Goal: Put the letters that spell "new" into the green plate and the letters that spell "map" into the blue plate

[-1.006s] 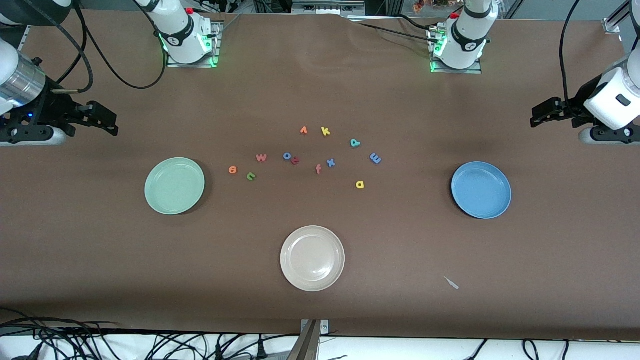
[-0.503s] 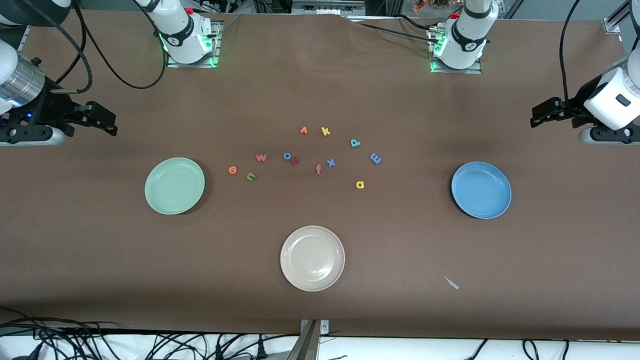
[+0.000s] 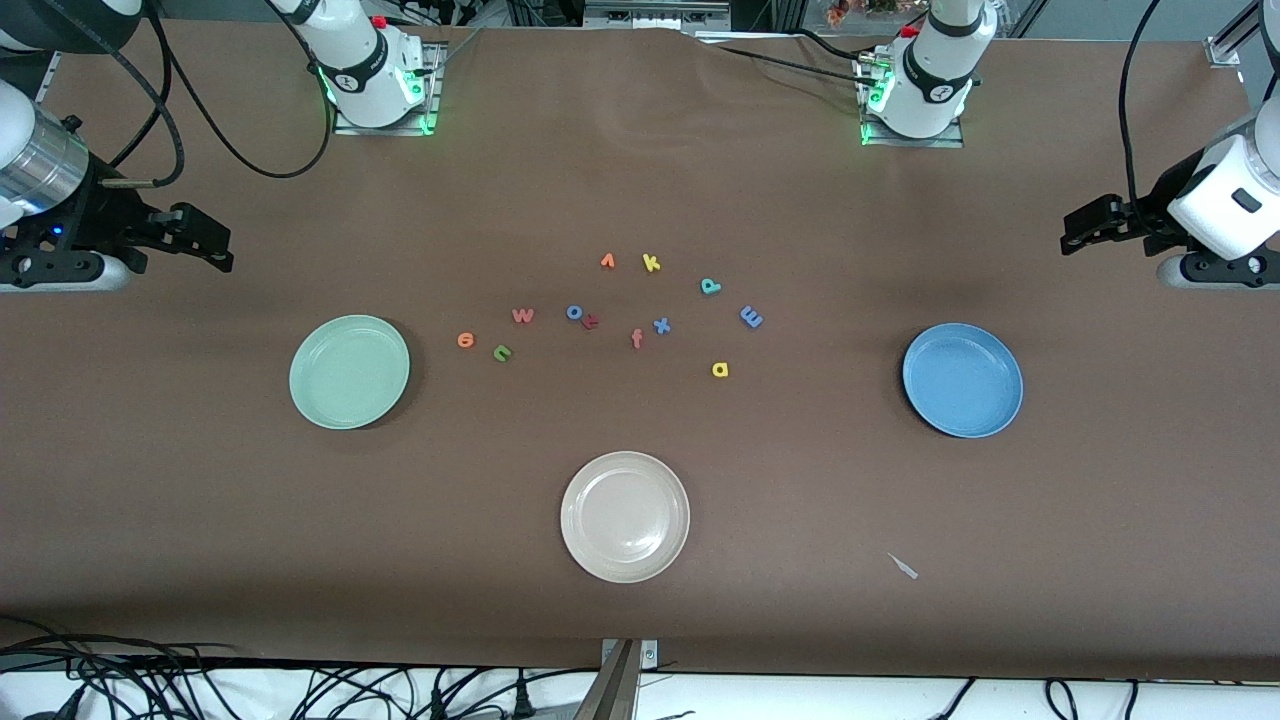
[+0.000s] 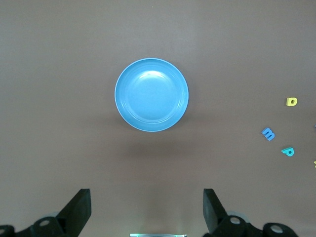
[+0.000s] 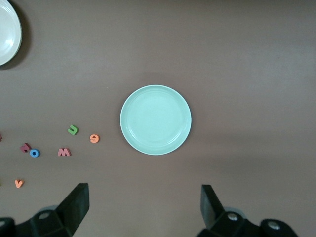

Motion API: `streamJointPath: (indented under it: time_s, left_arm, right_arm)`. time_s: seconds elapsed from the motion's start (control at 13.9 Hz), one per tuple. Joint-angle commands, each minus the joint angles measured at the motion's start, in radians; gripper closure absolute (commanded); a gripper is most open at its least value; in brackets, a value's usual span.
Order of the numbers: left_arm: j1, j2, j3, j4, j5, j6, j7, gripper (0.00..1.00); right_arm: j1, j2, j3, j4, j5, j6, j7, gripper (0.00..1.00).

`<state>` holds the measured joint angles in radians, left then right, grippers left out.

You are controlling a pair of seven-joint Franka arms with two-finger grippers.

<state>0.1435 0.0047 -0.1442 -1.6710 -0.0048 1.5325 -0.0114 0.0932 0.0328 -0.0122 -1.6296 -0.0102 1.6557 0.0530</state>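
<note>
Nothing sorted yet: green plate (image 3: 349,372) and blue plate (image 3: 962,380) both bare, all letters loose mid-worktop (image 3: 200,520) between them.

Right hand (image 3: 222,252) high over its end of the worktop, fingers wide, holding nothing. Left hand (image 3: 1072,232) likewise wide and empty over its own end.

Nearest the green plate: orange "e" (image 3: 466,340), green "n" (image 3: 503,352), pinkish-red "w" (image 3: 523,316). Toward the blue plate: teal "p" (image 3: 710,286), blue "m" (image 3: 751,317), yellow "a" (image 3: 720,370).

Best to start with the outermost letter on each side. Come straight down, straddle one letter only, pinch low against the cloth. Steer clear of the orange "f" (image 3: 637,339), blue "x" (image 3: 661,325) and yellow "k" (image 3: 651,263).
</note>
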Motion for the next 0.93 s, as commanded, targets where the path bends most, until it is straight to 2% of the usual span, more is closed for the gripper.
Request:
streamJointPath:
  time_s: [0.0,0.86]
  left_arm:
    - [-0.001,-0.002,-0.003,0.013,0.025,-0.012,0.021,0.0]
    - [-0.001,0.0,-0.003,0.013,0.025,-0.012,0.021,0.0]
  right_arm:
    - [-0.001,-0.002,0.011,0.02,-0.027,-0.022,-0.002,0.0]
    - [0.002,-0.005,0.006,0.054,-0.008,-0.07,-0.005,0.0]
